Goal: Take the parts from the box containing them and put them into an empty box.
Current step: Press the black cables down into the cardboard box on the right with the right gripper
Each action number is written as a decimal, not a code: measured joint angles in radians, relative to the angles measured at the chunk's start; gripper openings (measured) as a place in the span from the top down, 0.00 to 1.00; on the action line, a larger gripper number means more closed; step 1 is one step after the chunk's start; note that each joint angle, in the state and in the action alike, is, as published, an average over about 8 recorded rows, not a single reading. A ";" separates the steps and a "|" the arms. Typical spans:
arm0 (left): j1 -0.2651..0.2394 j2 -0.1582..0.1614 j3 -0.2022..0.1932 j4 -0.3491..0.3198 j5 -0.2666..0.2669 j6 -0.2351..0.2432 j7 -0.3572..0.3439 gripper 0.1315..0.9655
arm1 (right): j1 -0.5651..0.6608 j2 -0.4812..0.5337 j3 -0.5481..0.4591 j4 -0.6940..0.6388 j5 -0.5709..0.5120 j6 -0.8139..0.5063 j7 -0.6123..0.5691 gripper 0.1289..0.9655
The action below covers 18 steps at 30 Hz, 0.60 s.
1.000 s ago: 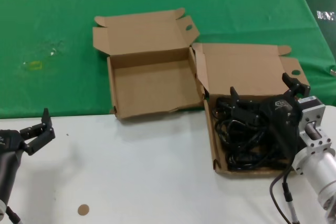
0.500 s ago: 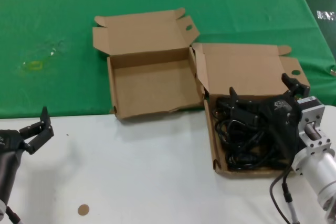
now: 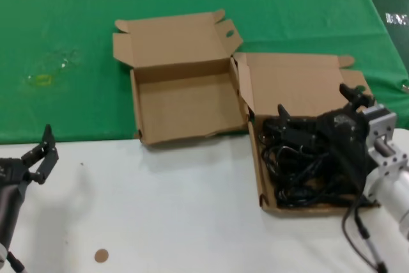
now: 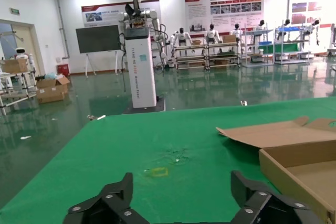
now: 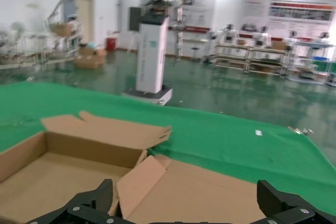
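Over the last second the right tool [image 3: 316, 108] has shifted a little farther over the box containing them [image 3: 300, 87] — its wrist housing sat lower and nearer the desk [image 3: 192, 209] edge a second ago and now rides slightly higher and farther back, with the dark fingers spread wide above the rear of the tangle. The parts [image 3: 300, 164], black coiled cords, lie in the same heap in that tray as before; none has been lifted, and the wide-spread fingers grip nothing. In the right wrist view both fingertips stand far apart with only cardboard lid and flap between them, which fits a tool that is lining up rather than holding. The left tool [image 3: 41, 158] has stayed at the near-left corner of the desk, its fingers also parted and empty, well apart from both boxes. An empty box [image 3: 185, 103] sits open on the green cloth [image 3: 64, 43] just beside the full one, its tray bare. I judge the transfer has not begun: the right tool is settling its approach, and what remains is a descent onto one bundle.
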 joint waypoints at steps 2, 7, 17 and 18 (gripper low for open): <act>0.000 0.000 0.000 0.000 0.000 0.000 0.000 0.26 | 0.035 0.062 -0.054 0.004 0.051 0.008 -0.010 0.00; 0.000 0.000 0.000 0.000 0.000 0.000 0.000 0.42 | 0.166 0.224 -0.216 -0.002 0.151 -0.013 -0.025 0.00; 0.000 0.000 0.000 0.000 0.000 0.000 0.000 0.70 | 0.520 0.438 -0.520 -0.087 0.007 -0.279 0.116 0.00; 0.000 0.000 0.000 0.000 0.000 0.000 0.000 0.73 | 0.547 0.448 -0.529 -0.096 -0.033 -0.322 0.136 0.00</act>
